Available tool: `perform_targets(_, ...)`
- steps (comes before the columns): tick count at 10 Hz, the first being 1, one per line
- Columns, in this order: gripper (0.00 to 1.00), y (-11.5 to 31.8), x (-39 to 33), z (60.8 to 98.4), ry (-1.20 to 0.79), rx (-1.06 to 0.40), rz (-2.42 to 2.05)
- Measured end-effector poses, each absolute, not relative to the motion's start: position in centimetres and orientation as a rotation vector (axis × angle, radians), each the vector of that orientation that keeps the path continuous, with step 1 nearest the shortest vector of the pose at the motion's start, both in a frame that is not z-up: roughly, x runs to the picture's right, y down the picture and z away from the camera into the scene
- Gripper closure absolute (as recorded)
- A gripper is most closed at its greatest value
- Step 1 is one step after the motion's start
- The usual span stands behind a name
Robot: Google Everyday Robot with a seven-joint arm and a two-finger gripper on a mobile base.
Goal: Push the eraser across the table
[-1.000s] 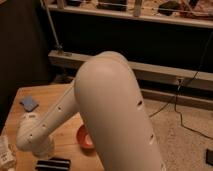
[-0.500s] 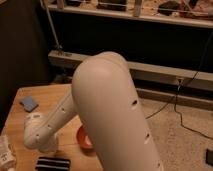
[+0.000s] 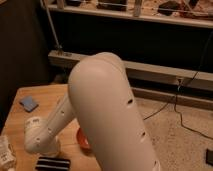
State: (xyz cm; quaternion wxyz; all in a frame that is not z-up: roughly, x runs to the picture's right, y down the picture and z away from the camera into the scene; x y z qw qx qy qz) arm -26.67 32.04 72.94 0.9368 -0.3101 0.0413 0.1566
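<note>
The eraser (image 3: 52,164) is a flat black block with pale lengthwise stripes. It lies on the wooden table (image 3: 45,95) near the bottom edge of the camera view. My white arm fills the middle of the view, and its forearm runs down and left. The gripper (image 3: 44,149) is at the end of that forearm, low over the table, just above and left of the eraser. Whether it touches the eraser does not show.
A small blue square piece (image 3: 29,103) lies on the table's far left. An orange bowl (image 3: 83,141) sits right of the gripper, mostly hidden by my arm. A white object (image 3: 6,154) is at the left edge. The table's far edge faces a dark shelf and the floor.
The wrist end of the arm has shifted slightly right and down toward the eraser. The eraser has stayed about where it was.
</note>
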Motion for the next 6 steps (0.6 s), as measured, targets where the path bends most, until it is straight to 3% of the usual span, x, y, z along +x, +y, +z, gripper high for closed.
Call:
perform_targets(4, 1.0, 34.8, -26.8, 72.1, 0.149, -0.75, 0.312)
perform_targets(6, 1.0, 35.2, -27.6, 71.0, 0.14, -0.914, 0.384)
